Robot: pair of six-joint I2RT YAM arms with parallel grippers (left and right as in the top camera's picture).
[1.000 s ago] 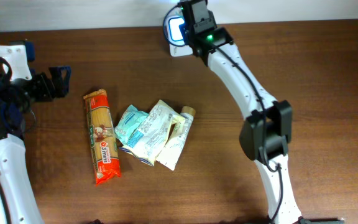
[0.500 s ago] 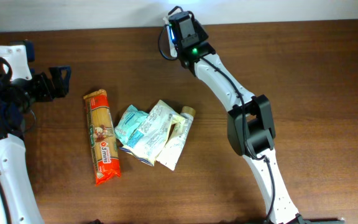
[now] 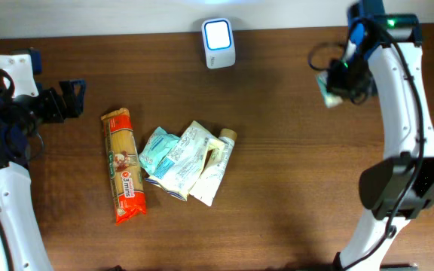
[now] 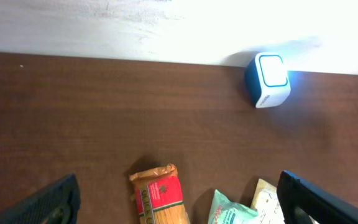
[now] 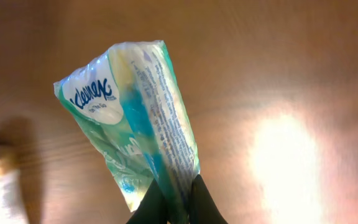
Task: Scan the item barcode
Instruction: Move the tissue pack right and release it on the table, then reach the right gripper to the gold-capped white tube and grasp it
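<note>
Right fingers (image 5: 199,202) pinch the green-and-white plastic Kleenex tissue pack (image 5: 132,118) by one thin edge, out over the far right of the brown wooden desk (image 3: 292,188), well apart from the small white cube scanner (image 3: 218,34) with the glowing blue face at the back edge (a slim hold!), so the slick film could slip free on a quick swing. I can't spot the barcode, so it may meet the scanner face turned away and never read; left fingers (image 4: 55,200) stand wide and empty at far left, no help.
</note>
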